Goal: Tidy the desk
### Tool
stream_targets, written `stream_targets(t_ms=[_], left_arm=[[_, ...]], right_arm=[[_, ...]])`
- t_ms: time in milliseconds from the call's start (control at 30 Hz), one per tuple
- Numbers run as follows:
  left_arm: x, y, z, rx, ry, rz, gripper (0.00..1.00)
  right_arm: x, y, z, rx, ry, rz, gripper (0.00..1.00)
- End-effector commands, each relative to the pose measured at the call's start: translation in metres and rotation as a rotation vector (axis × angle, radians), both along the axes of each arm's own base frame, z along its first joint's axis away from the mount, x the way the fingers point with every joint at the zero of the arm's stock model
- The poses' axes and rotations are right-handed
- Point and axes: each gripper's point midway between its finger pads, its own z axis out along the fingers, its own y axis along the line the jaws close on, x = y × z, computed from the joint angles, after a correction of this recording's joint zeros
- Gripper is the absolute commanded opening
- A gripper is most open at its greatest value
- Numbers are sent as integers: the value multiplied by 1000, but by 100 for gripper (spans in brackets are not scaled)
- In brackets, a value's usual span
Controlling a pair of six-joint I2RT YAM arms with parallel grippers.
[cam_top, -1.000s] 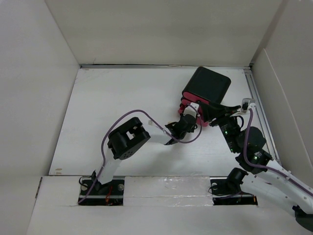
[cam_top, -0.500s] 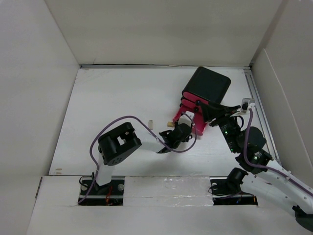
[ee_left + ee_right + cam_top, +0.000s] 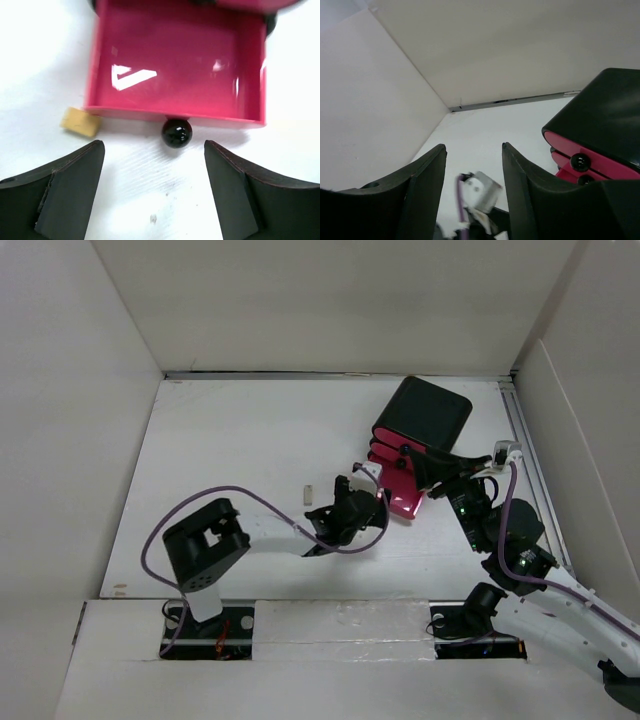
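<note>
Bright, even light here, shadows soft. White glare patches sit in the open pink drawer (image 3: 175,45), and the surface (image 3: 150,200) around it looks washed out.

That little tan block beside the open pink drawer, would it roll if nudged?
Probably not: the tan block looks boxy and flat-sided, so it should slide, not roll. It lies loose on the desk and looks small, so it is likely light and easily knocked aside.

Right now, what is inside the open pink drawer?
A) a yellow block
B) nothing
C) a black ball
B: the pink drawer shows only bare floor; the tan block lies outside on the desk, the black knob is on its front.
</note>
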Motion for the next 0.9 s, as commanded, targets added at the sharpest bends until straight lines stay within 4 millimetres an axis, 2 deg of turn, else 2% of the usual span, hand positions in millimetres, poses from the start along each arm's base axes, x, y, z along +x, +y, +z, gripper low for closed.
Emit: stream_targets(t_ms=[0,33,133,167,267,300,333,400,433,500,533,600,633,667,867], left_arm=[[9,25,66,-138,-111,133,75],[7,38,78,-168,-128,159,73],[16,78,85,-202,-136,293,62],[27,99,76,-204,-97,360,57],[36,136,46,-171,10,445,50],[43,150,39,-188,47,496,50],[41,161,31,-176,63,520,50],[39,172,21,-152,89,540,54],[40,180,15,-130,106,561,54],[40,182,7,-106,127,559,54],[40,182,1,-84,143,567,54],[40,181,-8,-53,156,561,53],[41,177,-21,-25,173,549,53],[44,175,-18,-31,163,542,52],[50,161,-41,22,199,502,47]], right_arm=[[-2,-3,16,46,-43,-1,54],[-2,-4,16,46,-43,-1,38],[-3,-7,17,57,-44,-10,0],[-4,-8,19,60,-47,-10,0],[-13,-14,29,76,-66,7,0],[-16,-17,30,86,-70,5,1],[-18,-20,31,97,-76,1,10],[-25,-32,37,138,-100,-13,19],[-25,-34,35,148,-107,-18,28],[-27,-36,36,159,-116,-18,42],[-26,-34,35,153,-113,-16,55],[-23,-28,34,133,-102,-5,59],[-18,-23,30,112,-85,-4,59],[-19,-23,32,115,-89,-3,59],[-14,-15,27,91,-72,9,59]])
